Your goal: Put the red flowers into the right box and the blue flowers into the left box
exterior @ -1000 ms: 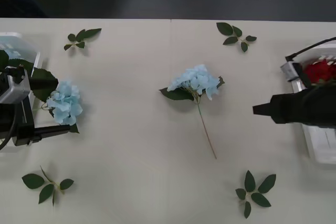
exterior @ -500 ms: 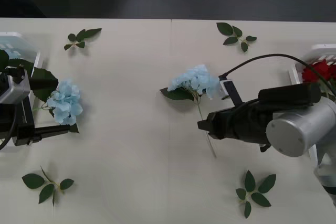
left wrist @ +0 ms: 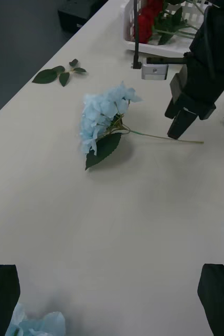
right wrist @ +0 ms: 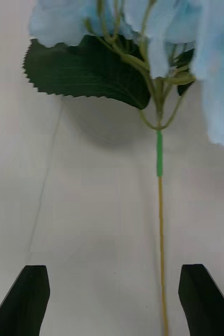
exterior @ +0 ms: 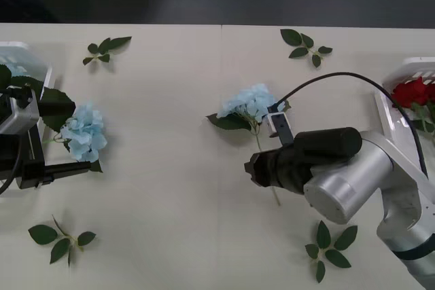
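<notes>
Over the stem of the middle blue flower (exterior: 253,104), the right gripper (exterior: 253,168) hangs with fingers spread, the stem (right wrist: 161,231) between them nearer one finger. It has swung in from the right box (exterior: 401,73), where red flowers (exterior: 412,91) lie, so a grasp looks imminent. Contact is probably not yet made. The left gripper (exterior: 68,137) waits open high above another blue flower (exterior: 84,132) beside the partly cropped left box (exterior: 27,52).

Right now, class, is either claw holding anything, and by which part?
Nothing is held. The right claw is open over the stem of the middle blue flower. The left claw is open beside another blue flower.
</notes>
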You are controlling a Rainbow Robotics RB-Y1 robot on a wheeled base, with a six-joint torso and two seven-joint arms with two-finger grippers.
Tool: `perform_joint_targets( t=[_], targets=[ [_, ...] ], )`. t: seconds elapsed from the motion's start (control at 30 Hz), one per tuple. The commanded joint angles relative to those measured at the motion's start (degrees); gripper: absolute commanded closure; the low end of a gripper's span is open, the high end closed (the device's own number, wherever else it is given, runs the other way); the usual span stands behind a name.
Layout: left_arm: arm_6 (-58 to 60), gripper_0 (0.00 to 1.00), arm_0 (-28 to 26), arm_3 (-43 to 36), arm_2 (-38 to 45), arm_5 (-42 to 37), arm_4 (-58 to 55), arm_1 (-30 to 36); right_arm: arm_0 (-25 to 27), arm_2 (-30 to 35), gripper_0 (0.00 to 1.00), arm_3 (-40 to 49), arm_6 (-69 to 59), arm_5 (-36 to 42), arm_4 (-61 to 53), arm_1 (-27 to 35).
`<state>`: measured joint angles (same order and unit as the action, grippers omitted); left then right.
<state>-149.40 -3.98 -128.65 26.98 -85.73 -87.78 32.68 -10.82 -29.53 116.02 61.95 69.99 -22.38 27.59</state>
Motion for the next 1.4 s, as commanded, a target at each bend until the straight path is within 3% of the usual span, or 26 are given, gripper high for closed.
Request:
perform_joint_targets(
  t=[0.03, 0.9, 1.33, 1.37, 1.4],
  targets=[
    [2.2, 0.00, 0.6, -1.6, 0.7, -0.3, -0.2, 0.5, -2.5, -1.1, 0.27, 0.2, -4.6, 1.4, 2.3, 0.0],
    [2.2, 0.00, 0.6, -1.6, 0.7, -0.3, -0.2, 0.5, -14.2, -6.1, 0.27, -21.3, -4.6, -4.2, 3.4, -2.7],
    [2.2, 0.00, 0.6, -1.6, 0.7, -0.3, -0.2, 0.5, -15.8, -7.4, 0.27, -22.2, -4.0, -5.4, 0.5, -2.9],
    [2.2, 0.00, 0.6, -1.6, 0.7, -0.3, -0.2, 0.5, -15.8, -7.5, 0.34, -22.3, -4.0, -5.4, 0.6, -3.0],
    [2.2, 0.00, 0.6, -1.6, 0.7, -0.3, -0.2, 0.5, -15.8, -7.6, 0.52, -22.3, -4.0, -5.4, 0.8, -3.1]
  ],
)
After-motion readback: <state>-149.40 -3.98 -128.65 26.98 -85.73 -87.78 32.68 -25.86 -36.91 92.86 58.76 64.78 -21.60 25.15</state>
